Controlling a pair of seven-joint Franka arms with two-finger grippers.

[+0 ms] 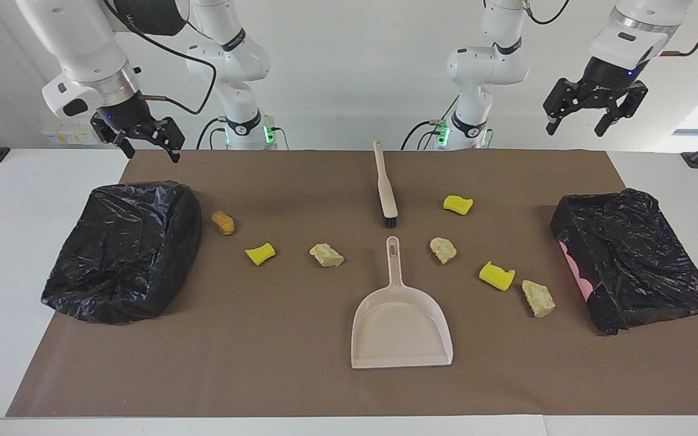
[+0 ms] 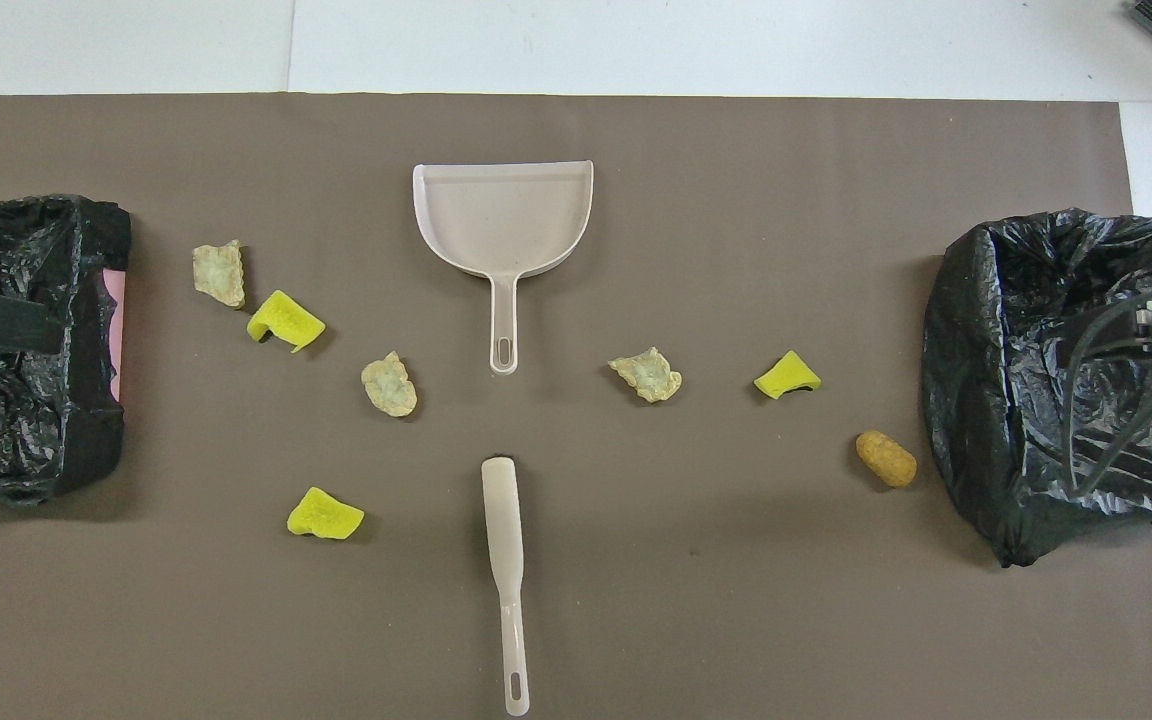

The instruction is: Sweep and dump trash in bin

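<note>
Plainly, nothing was held yet: the left tool (image 1: 595,118) hung open above the bin (image 1: 634,257) at its own end of the counter (image 1: 22,200), and the right tool (image 1: 143,138) hung open above the other bin (image 1: 122,251). The brush (image 1: 385,188) lay midway between them, its long axis running toward the robots, handle nearest them, bristles facing the dustpan (image 1: 400,327). The trash (image 1: 326,255) lay scattered on the mat (image 1: 264,363) to both sides, well below either tool.
</note>
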